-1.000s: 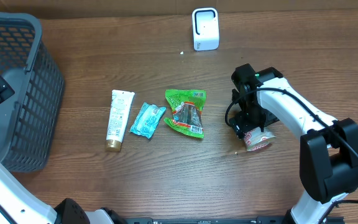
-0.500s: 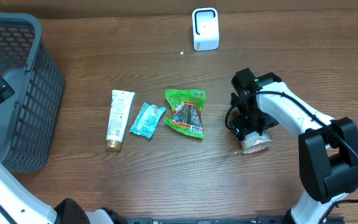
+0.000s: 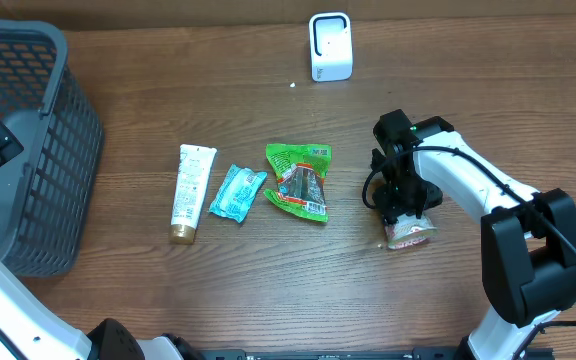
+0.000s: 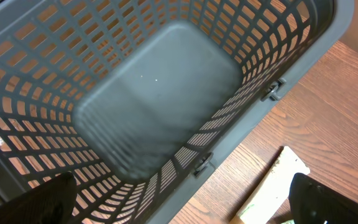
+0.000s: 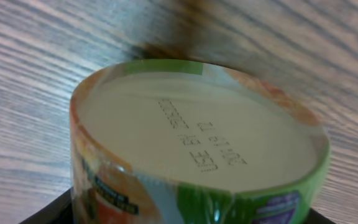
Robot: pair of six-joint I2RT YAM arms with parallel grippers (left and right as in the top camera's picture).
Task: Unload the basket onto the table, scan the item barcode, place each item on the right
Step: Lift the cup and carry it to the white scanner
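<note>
From overhead, the cup (image 3: 411, 235) sits on the right of the table, well apart from the scanner (image 3: 330, 45) at the far edge. The right gripper (image 3: 404, 216) stands directly over it, probably to pick it up.

In the left wrist view, the left gripper (image 4: 188, 199) hangs spread wide and empty above the basket (image 4: 160, 106), likely parked out of the way.

In the right wrist view, the cup's stamped flat end (image 5: 197, 143) fills the frame. The jaws are clamped on it.
</note>
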